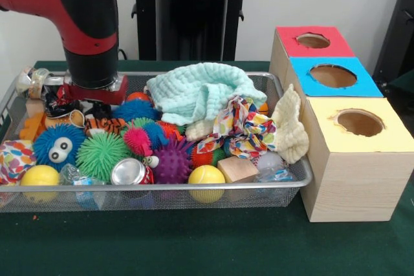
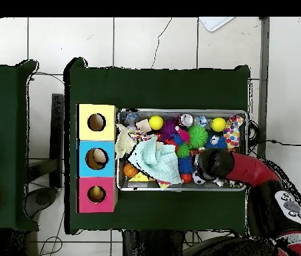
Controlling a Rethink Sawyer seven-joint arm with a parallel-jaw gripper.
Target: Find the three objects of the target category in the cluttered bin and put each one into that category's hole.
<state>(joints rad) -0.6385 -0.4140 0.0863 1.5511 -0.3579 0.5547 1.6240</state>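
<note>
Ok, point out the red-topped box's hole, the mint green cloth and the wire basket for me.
Red-topped box's hole [image 1: 313,41], front view, middle of the round opening.
Mint green cloth [image 1: 197,92], front view, middle of the folded pile.
Wire basket [image 1: 162,189], front view, near rim of the basket.

Front view: basket [image 1: 294,185] on the table [image 1: 194,244], three boxes [image 1: 352,159] in a row just beside its right end. A folded cloth [image 1: 194,92] lies at the basket's back middle, over balls [image 1: 100,156] in front. The arm [image 1: 90,30] descends into the basket's left rear corner.
</note>
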